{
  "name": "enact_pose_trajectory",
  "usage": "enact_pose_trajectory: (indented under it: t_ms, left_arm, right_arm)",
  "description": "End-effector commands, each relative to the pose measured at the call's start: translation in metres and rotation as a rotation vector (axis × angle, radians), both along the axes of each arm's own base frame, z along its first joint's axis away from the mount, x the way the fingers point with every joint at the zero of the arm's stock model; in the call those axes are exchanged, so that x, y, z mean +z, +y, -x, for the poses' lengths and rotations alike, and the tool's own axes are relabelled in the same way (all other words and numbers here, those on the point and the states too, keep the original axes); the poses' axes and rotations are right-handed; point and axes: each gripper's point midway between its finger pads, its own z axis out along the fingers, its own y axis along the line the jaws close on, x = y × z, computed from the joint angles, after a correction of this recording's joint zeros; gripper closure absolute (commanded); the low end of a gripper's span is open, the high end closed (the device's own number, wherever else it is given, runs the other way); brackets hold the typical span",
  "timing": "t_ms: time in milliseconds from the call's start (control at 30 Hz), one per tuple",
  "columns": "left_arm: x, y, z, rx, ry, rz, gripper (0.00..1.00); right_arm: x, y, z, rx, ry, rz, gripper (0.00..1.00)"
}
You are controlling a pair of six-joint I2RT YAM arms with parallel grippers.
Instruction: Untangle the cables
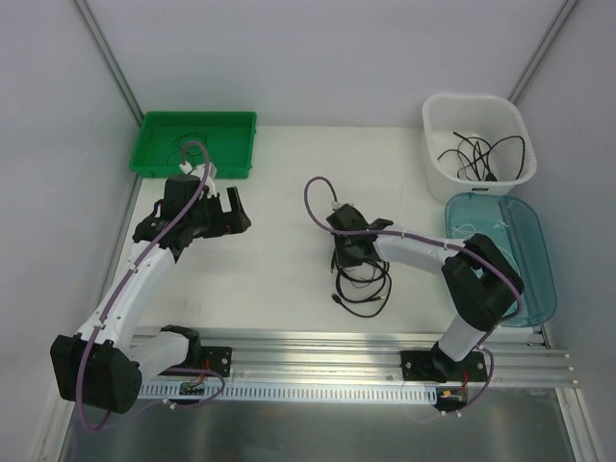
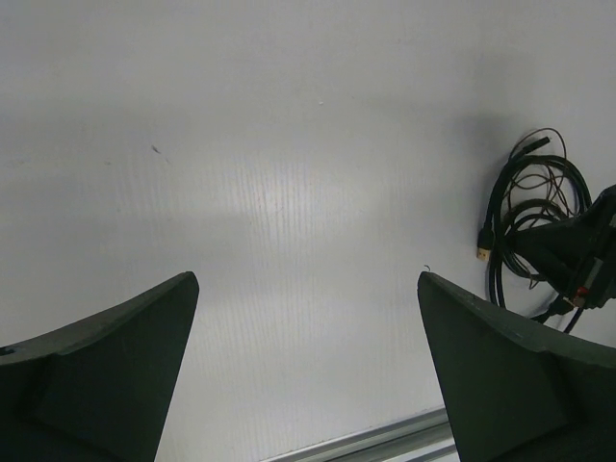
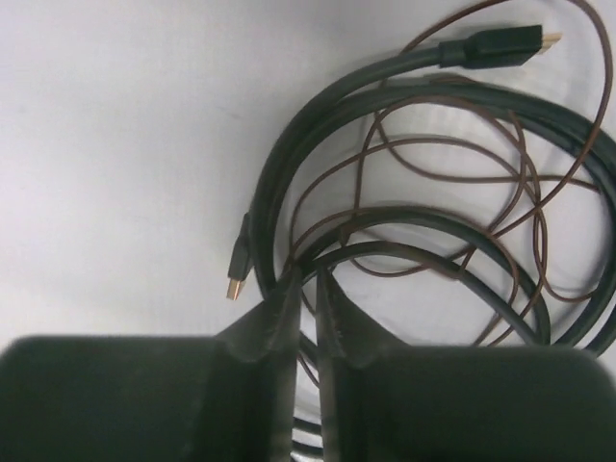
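Note:
A coil of cables lies on the white table in front of the right arm: a thick black cord tangled with a thin brown one, with gold-tipped plugs. My right gripper is down on the coil's top edge. Its jaws are almost closed, with a cord strand pinched between the tips. My left gripper is open and empty over bare table at the left. In the left wrist view the coil lies far to its right.
A green tray at the back left holds a thin dark cord. A white basket at the back right holds more black cords. A teal oval tray lies at the right. An aluminium rail runs along the near edge.

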Motion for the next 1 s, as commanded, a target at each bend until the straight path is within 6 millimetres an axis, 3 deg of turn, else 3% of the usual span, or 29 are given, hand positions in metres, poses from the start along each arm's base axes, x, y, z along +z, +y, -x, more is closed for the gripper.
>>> enact_pose_trajectory:
  t_ms: [0, 133, 167, 200, 300, 367, 467, 500, 533, 600, 633, 667, 833, 900, 967]
  left_arm:
    - [0.004, -0.003, -0.003, -0.015, -0.012, 0.015, 0.01]
    - [0.004, -0.003, -0.004, -0.015, -0.011, 0.010, 0.01]
    - [0.003, -0.002, -0.004, -0.013, -0.009, 0.008, 0.01]
    - [0.003, -0.002, -0.004, -0.012, -0.010, 0.006, 0.01]
    - [0.002, 0.000, -0.005, -0.007, -0.008, 0.000, 0.01]
    - [0.001, -0.001, -0.005, -0.010, -0.007, -0.001, 0.01]
    - [-0.001, -0.001, -0.005, -0.014, 0.002, -0.001, 0.01]
    - [-0.002, -0.003, -0.005, -0.018, 0.004, 0.003, 0.01]
    - [-0.004, -0.004, -0.005, -0.023, 0.015, 0.007, 0.01]
    - [-0.005, -0.006, -0.004, -0.031, 0.024, 0.015, 0.01]
    - [-0.007, -0.009, -0.004, -0.046, 0.034, 0.027, 0.01]
    - [-0.007, -0.011, -0.004, -0.053, 0.037, 0.032, 0.01]
    - [-0.013, -0.021, -0.001, -0.095, 0.077, 0.073, 0.01]
    - [-0.015, -0.023, -0.001, -0.098, 0.086, 0.079, 0.01]
    - [-0.016, -0.023, -0.001, -0.102, 0.090, 0.080, 0.01]
  right_arm:
    - [0.018, 0.040, -0.011, 0.086, -0.069, -0.027, 0.90]
    - [0.050, 0.089, -0.007, 0.256, -0.129, -0.041, 0.98]
    - [0.070, 0.105, -0.012, 0.289, -0.165, -0.064, 0.99]
    - [0.076, 0.115, -0.010, 0.335, -0.170, -0.075, 0.99]
    - [0.101, 0.141, -0.010, 0.492, -0.223, -0.072, 0.99]
    - [0.103, 0.139, -0.009, 0.516, -0.217, -0.038, 0.97]
    - [0.099, 0.125, -0.009, 0.470, -0.224, -0.005, 0.88]
    - [0.088, 0.111, -0.008, 0.442, -0.214, 0.031, 0.84]
    - [0.093, 0.102, -0.007, 0.410, -0.224, 0.024, 0.77]
    - [0.088, 0.083, -0.006, 0.317, -0.215, 0.025, 0.74]
    - [0.071, 0.060, -0.003, 0.273, -0.182, 0.056, 0.71]
    - [0.078, 0.046, -0.005, 0.227, -0.202, 0.049, 0.71]
    - [0.054, -0.038, -0.008, -0.042, -0.141, 0.067, 0.62]
    - [0.041, -0.064, -0.003, -0.108, -0.103, 0.057, 0.62]
    - [0.029, -0.077, 0.002, -0.142, -0.069, 0.034, 0.62]
